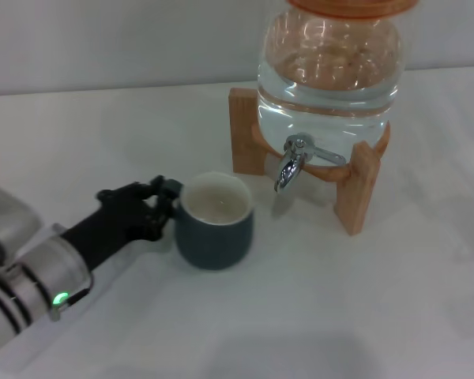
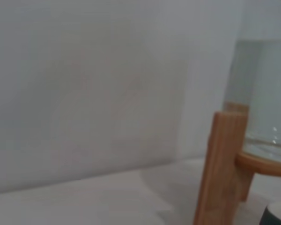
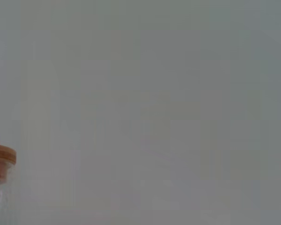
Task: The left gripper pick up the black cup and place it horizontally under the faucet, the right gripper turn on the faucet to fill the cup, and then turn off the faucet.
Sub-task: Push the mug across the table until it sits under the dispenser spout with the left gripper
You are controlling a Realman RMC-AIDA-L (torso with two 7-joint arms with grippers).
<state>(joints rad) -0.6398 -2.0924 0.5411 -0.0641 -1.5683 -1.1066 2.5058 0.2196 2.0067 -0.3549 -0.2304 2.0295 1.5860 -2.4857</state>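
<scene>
- The black cup (image 1: 214,222) stands upright on the white table (image 1: 363,316), just left of and a little nearer the robot than the faucet (image 1: 291,162); the spout tip hangs beside its rim, not over the opening.
- The left gripper (image 1: 146,207) is at the cup's handle side, on the far side of the cup from the faucet. Its dark fingers (image 1: 134,201) crowd round the handle, but I cannot tell whether they are closed on it or only resting against it.
- The right gripper is not visible in the head view; its wrist camera shows only the wall and the jar's orange lid (image 3: 1,161), so it seems parked well away from the faucet.
- Risk: if the grasp on the handle is loose, I judge the cup may swing or tip when lifted, since its weight hangs to one side of the fingers.
- Risk: moving the cup toward the faucet, its rim could knock the spout or the wooden stand (image 1: 355,189), whose near leg sits just right of the faucet.
- Risk: if the tap is opened with the cup where it stands, water would probably fall outside the rim onto the table.
- Room: the table is open nearer the robot than the faucet and to its right; the stand's two legs bound the gap beneath the faucet, so the cup needs a short, level slide rightward.
</scene>
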